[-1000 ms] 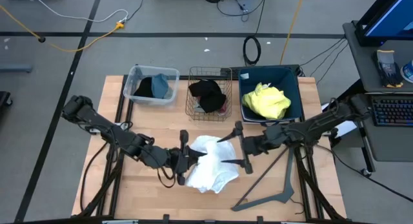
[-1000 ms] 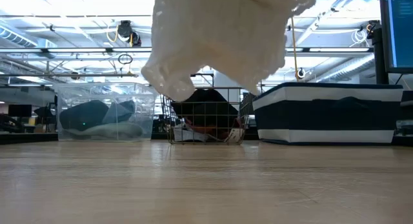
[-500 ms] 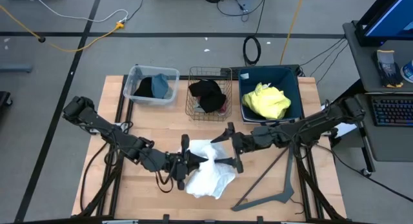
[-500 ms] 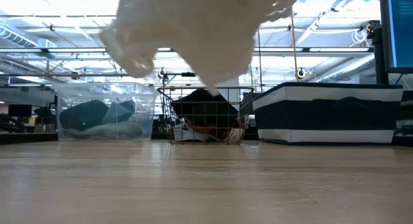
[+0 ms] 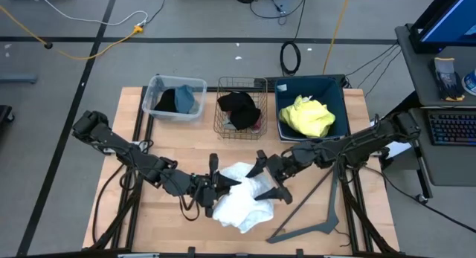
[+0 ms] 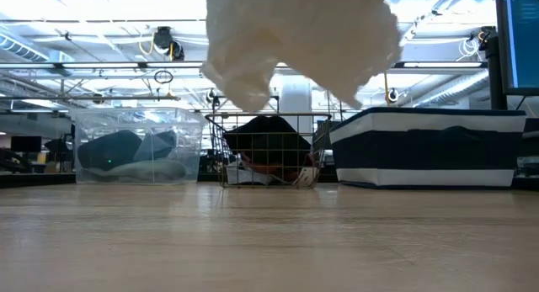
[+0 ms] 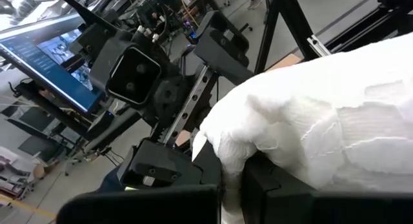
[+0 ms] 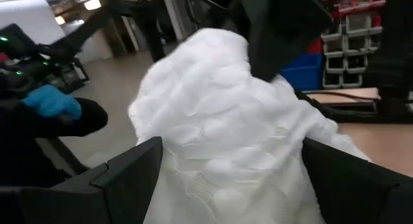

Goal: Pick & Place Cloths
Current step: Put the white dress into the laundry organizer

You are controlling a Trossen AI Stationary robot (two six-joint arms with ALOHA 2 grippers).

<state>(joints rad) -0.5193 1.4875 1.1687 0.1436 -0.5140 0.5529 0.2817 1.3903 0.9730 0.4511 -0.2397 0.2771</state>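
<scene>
A white cloth [image 5: 242, 202] hangs bunched above the table's near middle. In the low view the cloth [image 6: 295, 39] is clear of the tabletop. My left gripper [image 5: 216, 185] reaches in from the table's left and is shut on the cloth's left part. My right gripper [image 5: 271, 179] comes from the right and is open. Its two fingers [image 8: 129, 172] stand one on either side of the cloth [image 8: 219, 121]. Whether those fingers touch the cloth I cannot tell. My left gripper pinches a bunched fold of the white cloth [image 7: 231, 150] between its two fingers, several layers together. The fingers come about level from the table's left. The cloth swells out beyond them and hangs slack, lifted clear of the table.
Along the far edge stand a clear bin [image 5: 176, 100] with dark and blue-grey cloths, a wire basket [image 5: 240, 109] with a black cloth, and a dark blue bin [image 5: 312, 128] with a yellow cloth [image 5: 305, 115]. A grey angled frame [image 5: 320, 213] lies at the near right.
My right gripper has moved toward the table's left, up to the cloth, and has swung to point partly toward the near side, so that its open fingers now straddle the cloth. The hanging cloth has swung and changed shape while staying clear of the table.
</scene>
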